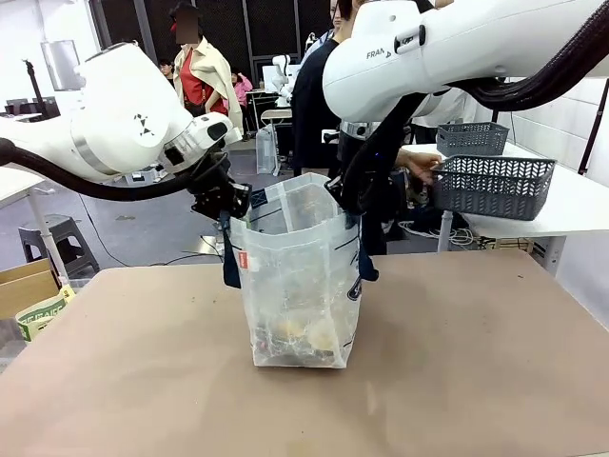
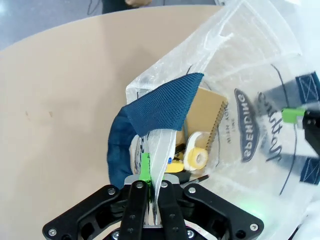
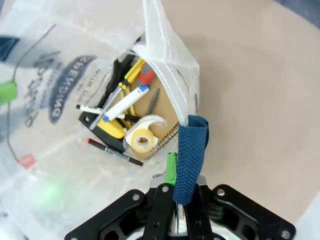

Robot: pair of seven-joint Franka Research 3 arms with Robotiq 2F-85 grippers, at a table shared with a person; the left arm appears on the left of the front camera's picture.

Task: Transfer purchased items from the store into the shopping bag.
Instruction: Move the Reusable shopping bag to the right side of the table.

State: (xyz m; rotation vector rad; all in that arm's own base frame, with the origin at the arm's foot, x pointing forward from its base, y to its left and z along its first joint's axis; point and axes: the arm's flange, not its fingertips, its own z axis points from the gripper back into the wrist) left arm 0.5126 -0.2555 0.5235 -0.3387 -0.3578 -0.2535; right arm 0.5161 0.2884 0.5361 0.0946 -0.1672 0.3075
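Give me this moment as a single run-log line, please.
left gripper: shut on shopping bag rim | right gripper: shut on opposite rim | bag: upright on table, mouth open | purchased items: inside

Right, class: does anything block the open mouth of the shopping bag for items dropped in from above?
Nothing visible does. The left gripper and the right gripper are each shut on opposite sides of the shopping bag, holding its mouth open. The purchased items lie at the bottom; the blue straps hang at the rim.

You have the shopping bag (image 1: pixel 300 276) mid-tabletop (image 1: pixel 476 362): left claw (image 1: pixel 231 204) at its nine o'clock rim, right claw (image 1: pixel 344 195) at three; tape roll (image 3: pixel 140 140) and notebook (image 2: pixel 205 113) inside.
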